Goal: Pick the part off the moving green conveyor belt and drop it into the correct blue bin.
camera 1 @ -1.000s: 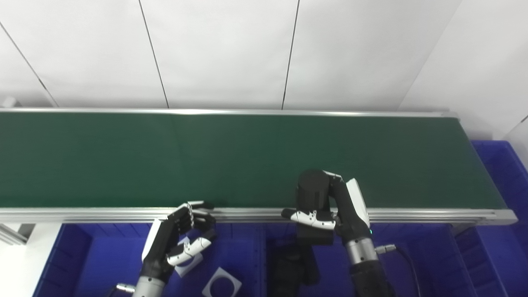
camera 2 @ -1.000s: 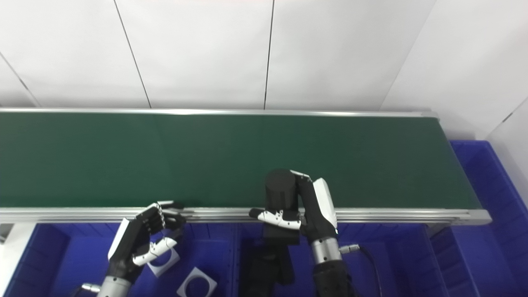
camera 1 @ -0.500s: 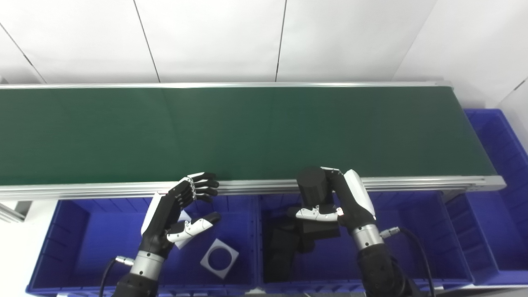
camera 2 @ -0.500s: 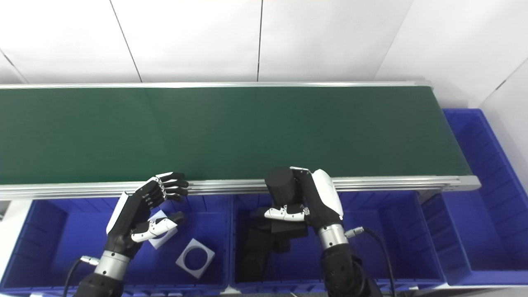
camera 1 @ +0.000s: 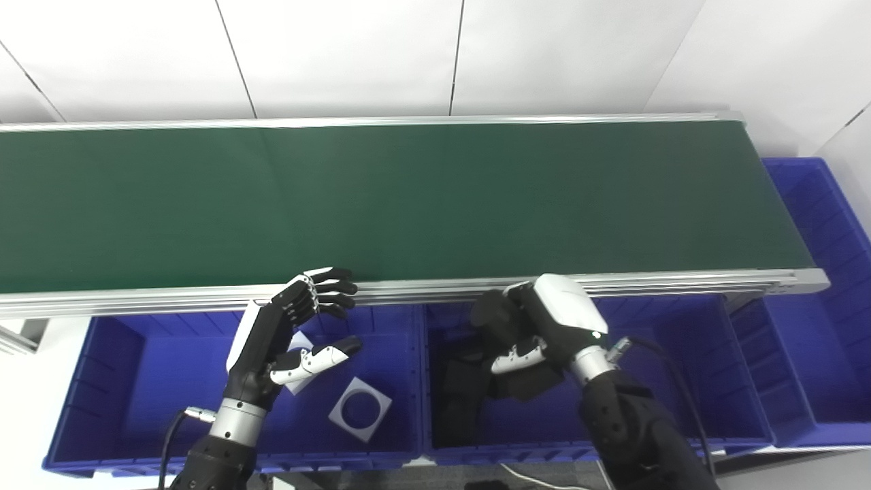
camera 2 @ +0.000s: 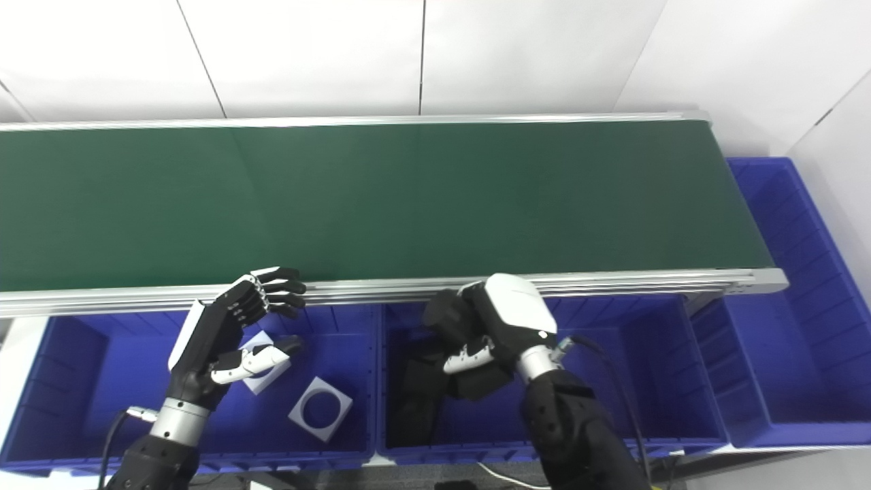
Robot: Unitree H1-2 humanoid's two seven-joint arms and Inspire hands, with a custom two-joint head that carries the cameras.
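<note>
My right hand [camera 1: 544, 327] is shut on a black cylindrical part [camera 1: 495, 320] and holds it tilted over the middle blue bin [camera 1: 687, 381], just below the belt's near rail. Several black parts [camera 1: 463, 401] lie in that bin. My left hand [camera 1: 286, 337] is open and empty over the left blue bin [camera 1: 129, 388], which holds white square parts with round holes [camera 1: 360, 410]. The green conveyor belt [camera 1: 381, 197] has no part on it. In the right eye view the right hand [camera 2: 500, 327] and the left hand [camera 2: 228, 337] stand in different ways.
A third blue bin [camera 1: 823, 286] stands at the belt's right end. The belt's aluminium rail [camera 1: 408, 291] runs just above both hands. A cable [camera 1: 663, 357] trails from the right wrist. White wall panels are behind the belt.
The camera has tilted down, showing more of the bins. My right hand has brought the black cylinder off the belt's edge, down over the middle bin, and tipped it. The left hand stays open.
</note>
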